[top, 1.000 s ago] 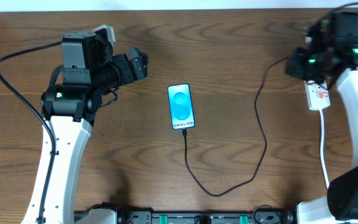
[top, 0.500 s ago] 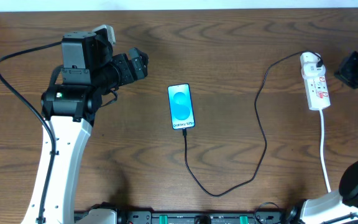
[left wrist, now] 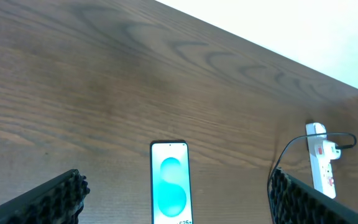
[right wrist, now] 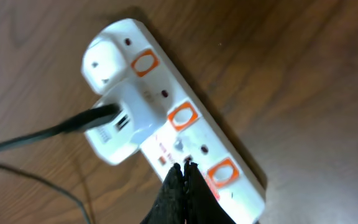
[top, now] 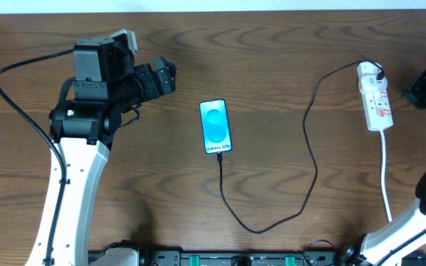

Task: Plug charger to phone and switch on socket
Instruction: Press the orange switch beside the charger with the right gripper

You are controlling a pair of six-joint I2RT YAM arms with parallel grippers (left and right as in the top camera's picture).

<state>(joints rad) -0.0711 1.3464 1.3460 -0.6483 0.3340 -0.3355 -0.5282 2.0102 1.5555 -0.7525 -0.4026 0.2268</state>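
We count one phone (top: 215, 126), one charger (top: 310, 148), one socket (top: 374, 100) with three orange switches (right wrist: 182, 116), and two arms, left arm (top: 72, 185) and right arm (top: 405, 229), on one bench (top: 272, 44).

We can read one line of dark lettering near the bottom edge of the slim rectangular smartphone with a bright cyan screen (top: 215, 126), which lies on the dark wooden worktop (top: 272, 59). It begins "Galaxy" and runs on into what looks like "S25", though the last characters are too small for us to be sure. On the narrow white plastic power strip (right wrist: 201, 140) we see small red print beside the orange-ringed switches (right wrist: 143, 64), but we cannot read it in any view.
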